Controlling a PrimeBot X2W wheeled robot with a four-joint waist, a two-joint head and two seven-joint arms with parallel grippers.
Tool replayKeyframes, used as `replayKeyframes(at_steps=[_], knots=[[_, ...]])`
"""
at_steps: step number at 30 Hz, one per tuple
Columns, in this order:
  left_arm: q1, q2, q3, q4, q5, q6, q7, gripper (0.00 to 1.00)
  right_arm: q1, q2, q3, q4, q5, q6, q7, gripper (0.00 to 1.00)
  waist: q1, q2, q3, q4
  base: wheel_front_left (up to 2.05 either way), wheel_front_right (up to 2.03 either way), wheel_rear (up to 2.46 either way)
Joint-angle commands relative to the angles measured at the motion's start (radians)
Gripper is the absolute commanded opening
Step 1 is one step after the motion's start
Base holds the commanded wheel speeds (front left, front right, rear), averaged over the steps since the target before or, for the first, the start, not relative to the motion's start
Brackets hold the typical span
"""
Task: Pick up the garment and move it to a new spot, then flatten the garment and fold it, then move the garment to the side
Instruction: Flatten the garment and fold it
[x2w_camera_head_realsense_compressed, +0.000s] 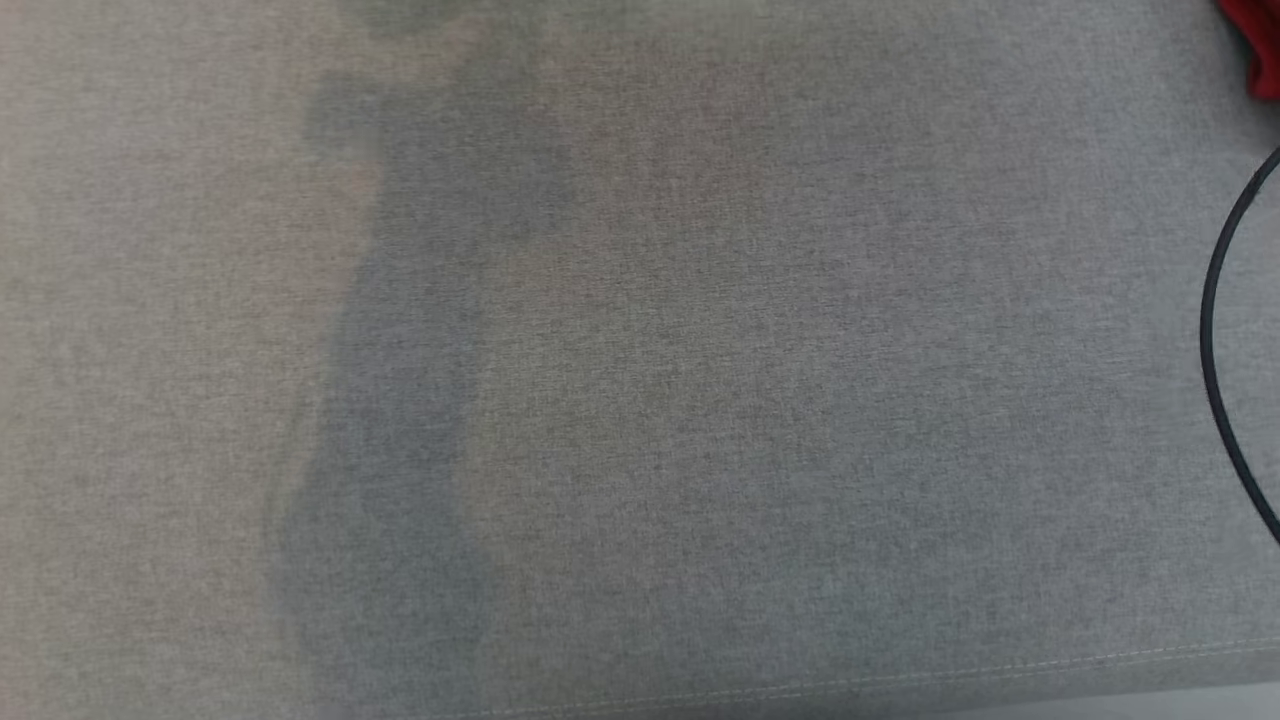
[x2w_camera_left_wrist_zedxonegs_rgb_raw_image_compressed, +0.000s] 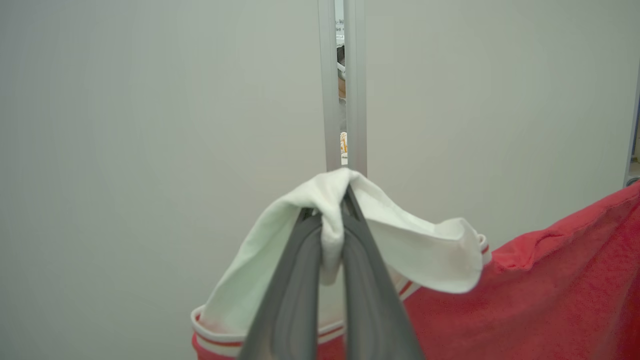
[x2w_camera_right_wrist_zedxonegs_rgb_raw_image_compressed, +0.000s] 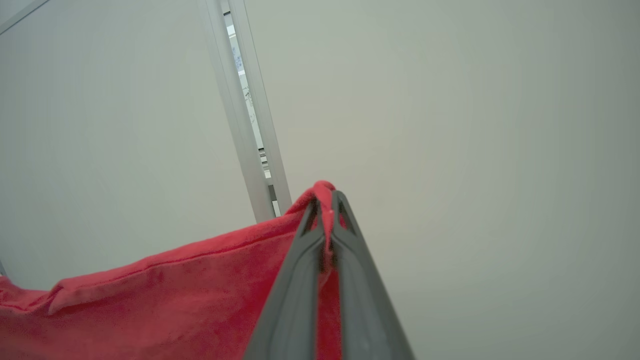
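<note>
The garment (x2w_camera_left_wrist_zedxonegs_rgb_raw_image_compressed: 550, 290) is red with a white, red-striped part. My left gripper (x2w_camera_left_wrist_zedxonegs_rgb_raw_image_compressed: 332, 200) is shut on the white part (x2w_camera_left_wrist_zedxonegs_rgb_raw_image_compressed: 430, 250), which drapes over both fingers in the left wrist view. My right gripper (x2w_camera_right_wrist_zedxonegs_rgb_raw_image_compressed: 325, 197) is shut on a red edge of the garment (x2w_camera_right_wrist_zedxonegs_rgb_raw_image_compressed: 165, 300), and the cloth stretches away to the left in the right wrist view. Both wrist views look toward pale wall panels, so the garment hangs lifted between the two grippers. A small red corner of the garment (x2w_camera_head_realsense_compressed: 1258, 45) shows at the top right of the head view.
The head view looks down on a grey fabric surface (x2w_camera_head_realsense_compressed: 640, 380) with a stitched seam along its near edge. A black cable (x2w_camera_head_realsense_compressed: 1215, 340) curves in at the right edge. Pale wall panels with a metal post (x2w_camera_left_wrist_zedxonegs_rgb_raw_image_compressed: 345, 85) stand behind the grippers.
</note>
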Motion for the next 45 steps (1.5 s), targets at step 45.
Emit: replayKeyframes(at_steps=[45], knots=[[1.756,-0.033,0.167,-0.766,0.009,0.198,-0.170,0.00,1.439,-0.255,0.291,-0.543,0.334,-0.001,-0.079,0.00,-0.0002,0.0000,-0.297,-0.006,0.00,0.00,0.00]])
